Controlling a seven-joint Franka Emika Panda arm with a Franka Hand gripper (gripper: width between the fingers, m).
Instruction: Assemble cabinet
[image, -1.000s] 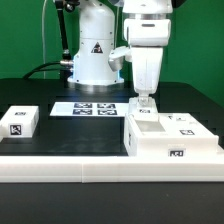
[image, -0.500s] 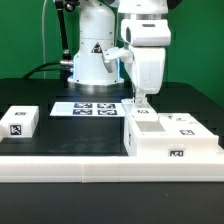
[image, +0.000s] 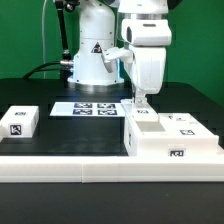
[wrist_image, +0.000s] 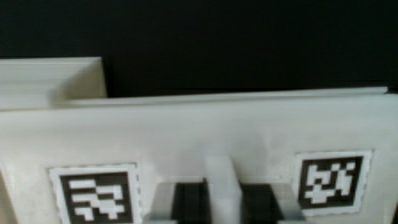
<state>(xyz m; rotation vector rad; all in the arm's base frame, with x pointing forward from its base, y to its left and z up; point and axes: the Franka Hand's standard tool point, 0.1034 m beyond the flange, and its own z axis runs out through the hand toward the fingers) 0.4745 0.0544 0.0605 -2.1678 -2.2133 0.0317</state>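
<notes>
In the exterior view, the gripper (image: 143, 102) is seen just above the cabinet (image: 172, 140), over its rear corner on the exterior view's left. The cabinet's long axis is laid across the black table (image: 40, 98), and a small white block (image: 20, 122) is set well apart from the cabinet. In the wrist view, the cabinet's tagged panel (wrist_image: 214, 130) is seen close beneath the fingers (wrist_image: 187, 200), which are nearly closed with a thin part held

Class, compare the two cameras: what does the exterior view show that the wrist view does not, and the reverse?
Only the exterior view: the marker board, a small tagged white block and the robot's base. Only the wrist view: two tags side by side on one panel, seen close. Both: the cabinet, with the hand at it.
</notes>
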